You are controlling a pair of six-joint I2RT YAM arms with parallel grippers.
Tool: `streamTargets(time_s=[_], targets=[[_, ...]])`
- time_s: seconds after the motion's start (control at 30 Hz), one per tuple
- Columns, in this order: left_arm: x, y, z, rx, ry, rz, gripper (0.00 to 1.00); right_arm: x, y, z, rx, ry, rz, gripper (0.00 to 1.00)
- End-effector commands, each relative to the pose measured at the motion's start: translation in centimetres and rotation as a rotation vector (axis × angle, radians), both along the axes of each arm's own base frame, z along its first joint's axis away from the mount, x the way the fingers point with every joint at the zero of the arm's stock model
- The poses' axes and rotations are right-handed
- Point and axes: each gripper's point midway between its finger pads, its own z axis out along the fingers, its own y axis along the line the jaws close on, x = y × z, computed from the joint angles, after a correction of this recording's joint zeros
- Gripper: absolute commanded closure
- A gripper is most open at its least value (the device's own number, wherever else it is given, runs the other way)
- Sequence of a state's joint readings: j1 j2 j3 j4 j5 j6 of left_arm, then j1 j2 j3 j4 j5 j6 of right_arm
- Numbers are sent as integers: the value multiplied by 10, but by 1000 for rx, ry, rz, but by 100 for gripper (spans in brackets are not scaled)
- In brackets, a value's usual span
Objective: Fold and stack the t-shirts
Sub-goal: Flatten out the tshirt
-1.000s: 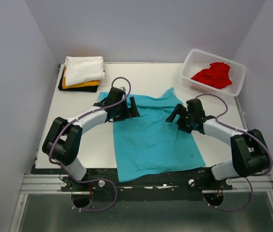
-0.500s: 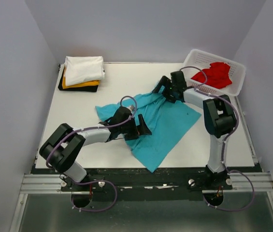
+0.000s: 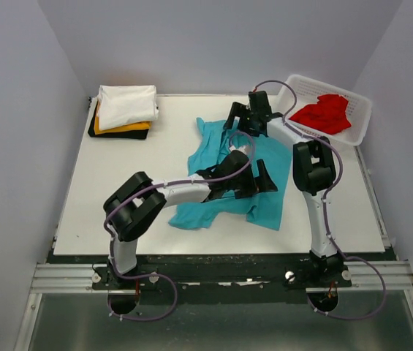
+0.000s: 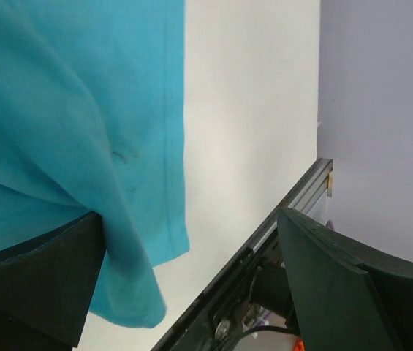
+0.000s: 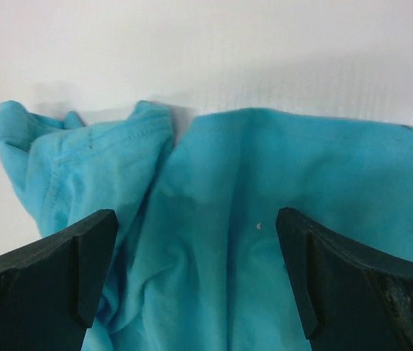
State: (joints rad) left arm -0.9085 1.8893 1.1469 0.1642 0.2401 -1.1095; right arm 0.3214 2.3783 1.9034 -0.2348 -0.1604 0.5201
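The teal t-shirt (image 3: 224,191) lies crumpled in the middle of the table, partly under both arms. My left gripper (image 3: 254,177) is over its right part, jaws wide open; in the left wrist view (image 4: 191,219) teal cloth (image 4: 82,110) drapes past the left finger (image 4: 38,285). My right gripper (image 3: 241,124) is open at the shirt's far edge; in the right wrist view (image 5: 195,216) wrinkled teal cloth (image 5: 213,241) lies between the spread fingers. The white shirt (image 3: 127,104) tops a folded stack with yellow-orange (image 3: 122,128) and black (image 3: 118,135). The red shirt (image 3: 325,113) lies in the basket.
The white lattice basket (image 3: 294,91) stands at the back right corner. The folded stack sits at the back left. The table's near metal rail (image 4: 294,201) shows in the left wrist view. Grey walls close in on three sides.
The teal shirt went from spread flat to a bunched heap nearer the middle. My left gripper swept right across it. My right gripper moved to the far side, up to the shirt's back edge.
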Motion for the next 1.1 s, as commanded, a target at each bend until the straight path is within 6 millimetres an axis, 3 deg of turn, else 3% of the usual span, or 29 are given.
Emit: streamTargets(time_s=[0.0, 0.17, 0.3, 0.43, 0.57, 0.63, 0.73, 0.87, 1.07], targets=[[5, 27, 16, 112, -129, 70, 1, -14, -31, 26, -179, -19, 10, 0], [-8, 114, 27, 297, -258, 200, 1, -36, -64, 59, -259, -43, -101, 0], [-21, 186, 26, 496, -278, 306, 1, -68, -96, 75, -307, -39, -235, 0], [-48, 260, 8, 695, -184, 426, 1, -117, -114, 71, -296, 9, -290, 0], [-71, 306, -17, 692, -41, 518, 1, -165, -121, 64, -231, 32, -307, 0], [-76, 314, -28, 624, 11, 549, 1, -185, -123, 61, -203, 42, -305, 0], [-78, 309, -38, 479, 31, 543, 5, -206, -123, 59, -169, 43, -285, 0], [-75, 294, -43, 372, 16, 491, 20, -226, -126, 54, -159, 59, -274, 0], [-79, 286, -61, 400, 85, 425, 45, -240, -137, 51, -190, 76, -302, 0]])
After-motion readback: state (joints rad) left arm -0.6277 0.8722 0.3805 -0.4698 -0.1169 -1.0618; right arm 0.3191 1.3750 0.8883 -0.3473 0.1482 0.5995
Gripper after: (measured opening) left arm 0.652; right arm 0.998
